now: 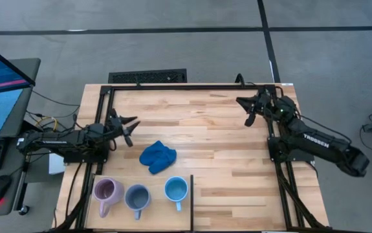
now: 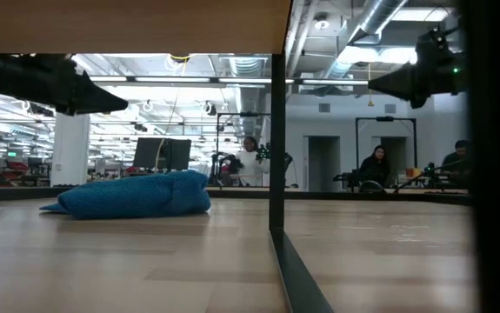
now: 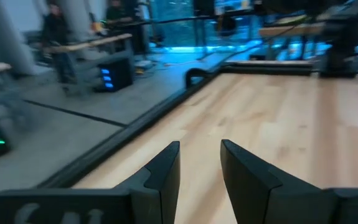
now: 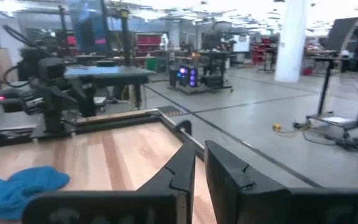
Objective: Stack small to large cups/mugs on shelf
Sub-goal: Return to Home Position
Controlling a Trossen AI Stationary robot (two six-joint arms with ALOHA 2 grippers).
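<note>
High view: we see the lilac mug [image 1: 106,191], grey-blue mug [image 1: 137,197] and light blue mug [image 1: 176,189] side by side on the shelf [image 1: 153,217] at the bench's near edge. Both grippers, left [image 1: 129,129] and right [image 1: 246,111], hover apart from them, fingers narrowly parted, holding nothing; a blue cloth [image 1: 157,156] lies mid-bench.

Even overhead light, soft shadows; left wrist view blurred and blue-tinted, low view's foreground soft.
</note>
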